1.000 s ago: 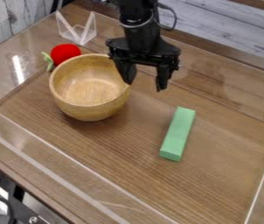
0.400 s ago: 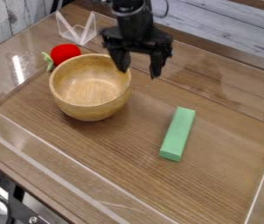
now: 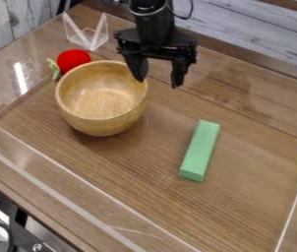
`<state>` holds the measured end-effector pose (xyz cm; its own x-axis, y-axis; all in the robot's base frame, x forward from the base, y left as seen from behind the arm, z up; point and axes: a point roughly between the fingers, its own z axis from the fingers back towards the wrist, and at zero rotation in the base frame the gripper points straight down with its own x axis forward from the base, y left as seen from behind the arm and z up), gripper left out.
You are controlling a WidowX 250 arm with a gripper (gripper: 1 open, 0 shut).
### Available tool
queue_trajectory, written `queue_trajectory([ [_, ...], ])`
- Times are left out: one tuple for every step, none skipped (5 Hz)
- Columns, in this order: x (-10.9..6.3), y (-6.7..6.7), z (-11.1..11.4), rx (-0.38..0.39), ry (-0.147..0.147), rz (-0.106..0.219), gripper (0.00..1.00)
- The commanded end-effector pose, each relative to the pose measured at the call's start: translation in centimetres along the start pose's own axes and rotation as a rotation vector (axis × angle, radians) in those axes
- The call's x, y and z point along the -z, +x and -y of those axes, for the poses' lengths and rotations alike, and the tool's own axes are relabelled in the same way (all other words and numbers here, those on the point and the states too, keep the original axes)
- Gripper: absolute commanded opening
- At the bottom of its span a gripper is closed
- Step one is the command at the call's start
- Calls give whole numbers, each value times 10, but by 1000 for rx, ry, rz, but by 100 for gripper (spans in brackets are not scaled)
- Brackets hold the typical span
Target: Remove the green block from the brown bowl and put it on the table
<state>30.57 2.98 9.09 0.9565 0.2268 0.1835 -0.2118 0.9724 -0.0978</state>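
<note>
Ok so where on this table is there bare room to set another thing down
The widest bare patch of table is at the front, below the bowl and left of the green block. Another lies right of the block. The back left is crowded: bowl, red object and gripper.

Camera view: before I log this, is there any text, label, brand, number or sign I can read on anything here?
None readable. The green block, the brown bowl, the red round object, the table and the open claw all show plain surfaces with no lettering or marks in this view.
</note>
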Motion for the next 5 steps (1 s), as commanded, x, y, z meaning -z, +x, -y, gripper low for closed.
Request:
queue_trajectory([
  [-5, 15, 3, 2, 1, 44, 100],
  [0, 19, 1, -5, 3, 39, 100],
  [1, 21, -4, 7, 21, 34, 100],
  [0, 23, -8, 13, 31, 29, 100],
  [-6, 16, -11, 1, 35, 27, 100],
])
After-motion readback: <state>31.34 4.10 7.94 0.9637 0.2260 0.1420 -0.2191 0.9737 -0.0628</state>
